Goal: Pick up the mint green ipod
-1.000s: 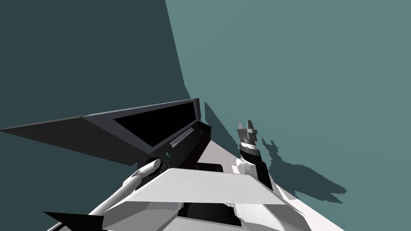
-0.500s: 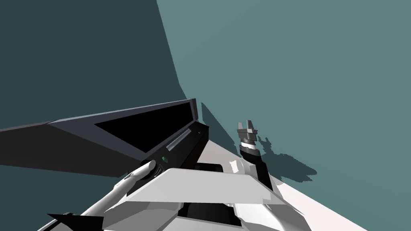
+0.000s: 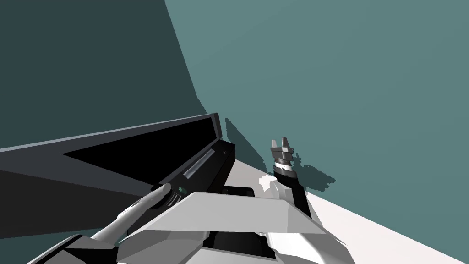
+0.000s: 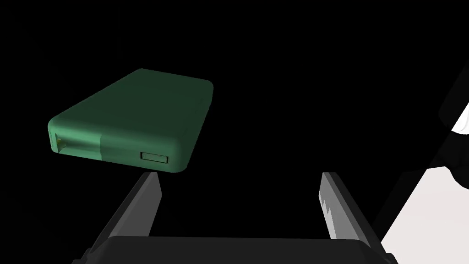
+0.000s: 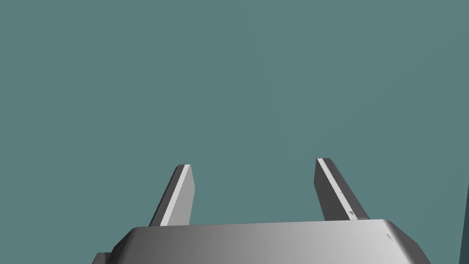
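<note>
the mint green ipod [image 4: 133, 119] lies flat on a black counter [image 3: 219, 166], and in my left wrist view it looks a deep, shaded green. it has rounded corners, and the short end turned toward me carries a small rectangular slot and a wider opening. my left jaws are spread wide with nothing between them. the ipod sits just past the tip of one finger [image 4: 147, 204], off to that finger's outer side rather than in the gap, and i cannot tell whether that tip touches it. the other finger [image 4: 336, 206] stands well apart from it, over bare black.

in the head view my left forearm [image 3: 137, 211] reaches forward and right to the near end of the counter, where a small green speck shows at my wrist. a long dark grey frame with a black panel [image 3: 146, 149] runs along the counter's left side. teal walls [image 3: 320, 68] meet in a corner behind it, and a pale floor [image 3: 375, 236] spreads to the right.

my right jaws are raised on the right, near the wall, also wide and holding nothing.
</note>
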Robot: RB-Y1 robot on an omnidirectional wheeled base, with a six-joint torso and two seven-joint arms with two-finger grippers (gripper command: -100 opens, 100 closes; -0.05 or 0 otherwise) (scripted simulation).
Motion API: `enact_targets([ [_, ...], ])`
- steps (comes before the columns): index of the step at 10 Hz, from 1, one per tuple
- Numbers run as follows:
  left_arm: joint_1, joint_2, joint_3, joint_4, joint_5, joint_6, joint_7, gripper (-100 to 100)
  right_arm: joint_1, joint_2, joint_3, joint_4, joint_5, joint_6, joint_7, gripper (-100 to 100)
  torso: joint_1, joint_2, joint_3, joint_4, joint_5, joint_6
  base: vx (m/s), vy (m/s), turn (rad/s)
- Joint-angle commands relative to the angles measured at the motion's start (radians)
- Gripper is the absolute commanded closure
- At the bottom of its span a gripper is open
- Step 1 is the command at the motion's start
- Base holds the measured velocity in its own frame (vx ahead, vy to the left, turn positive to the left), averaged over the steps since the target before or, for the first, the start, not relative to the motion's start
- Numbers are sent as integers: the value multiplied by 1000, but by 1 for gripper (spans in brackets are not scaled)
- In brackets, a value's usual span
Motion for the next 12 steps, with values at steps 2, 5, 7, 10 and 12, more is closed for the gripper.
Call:
enact_targets([
  [2, -12, 39, 3, 53, 43, 40, 36, -100, 0, 0, 0, 0, 0, 0, 0, 0, 0, 0, 0, 0, 0, 0, -1, 35, -237],
  [5, -21, 59, 3, 82, 63, 59, 55, -100, 0, 0, 0, 0, 0, 0, 0, 0, 0, -1, -1, 0, 0, -1, 5, 28, -97],
  [7, -20, 63, 4, 79, 65, 62, 63, -100, 0, 0, 0, 0, 0, 0, 0, 0, 0, -2, -1, 0, 0, 0, 12, 13, -84],
  [10, -33, 21, 13, 113, 38, 33, 67, -100, 0, 0, 0, 0, 0, 0, 0, 0, 0, 0, 0, 0, 0, 0, -18, 25, -63],
  [12, -39, 11, 14, 125, 32, 28, 65, -100, 0, 0, 0, 0, 0, 0, 0, 0, 1, 2, 1, 0, 1, -1, -30, 24, -72],
])
